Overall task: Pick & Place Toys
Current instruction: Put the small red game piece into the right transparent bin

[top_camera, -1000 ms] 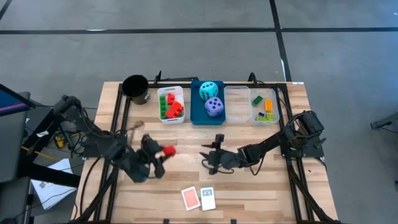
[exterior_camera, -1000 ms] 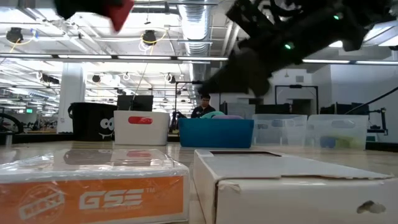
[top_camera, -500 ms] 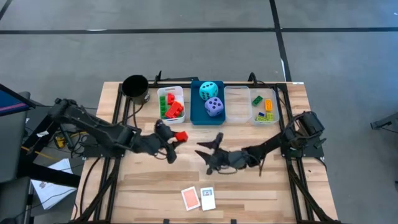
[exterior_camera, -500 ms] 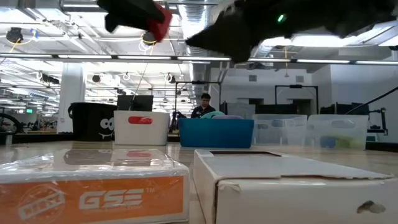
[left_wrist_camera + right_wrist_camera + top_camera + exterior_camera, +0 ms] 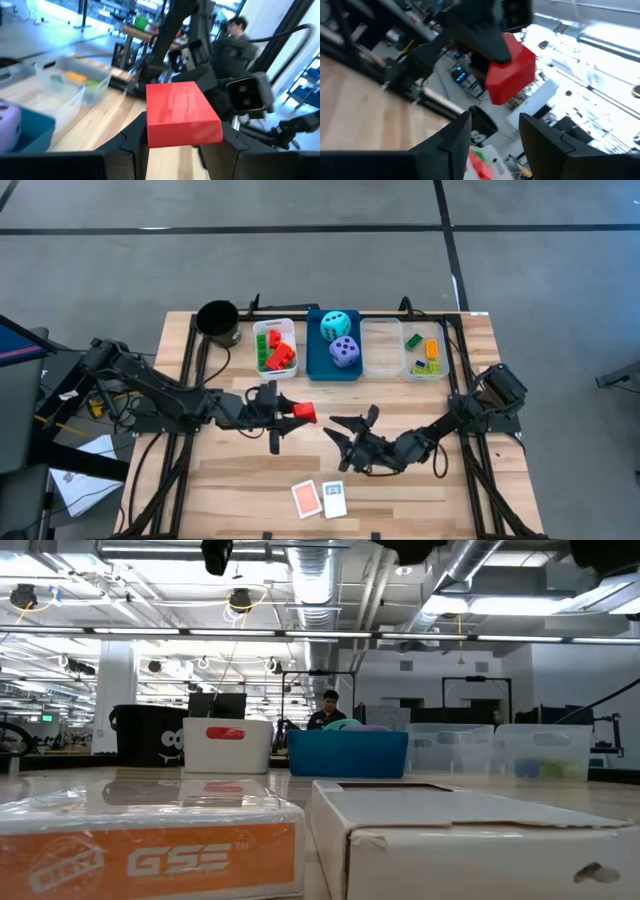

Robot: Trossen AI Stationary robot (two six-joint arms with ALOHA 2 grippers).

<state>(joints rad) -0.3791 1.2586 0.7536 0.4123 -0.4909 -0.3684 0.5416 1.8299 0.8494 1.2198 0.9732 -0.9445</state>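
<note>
Red brick carried above the table, short of the white bin

A red brick (image 5: pixel 304 413) is pinched in the left gripper (image 5: pixel 296 412), well short of the white bin (image 5: pixel 274 347). The right gripper (image 5: pixel 352 434), nearer than the bin, is spread and empty. The grip should be kept until the right gripper has hold of the brick. The left wrist view shows both fingers against the brick's sides.

2 dice (image 5: pixel 337 338) sit in the middle bin (image 5: pixel 315 366). A cup (image 5: pixel 218 323) stands far left of it. 2 small boxes lie well in front.
</note>
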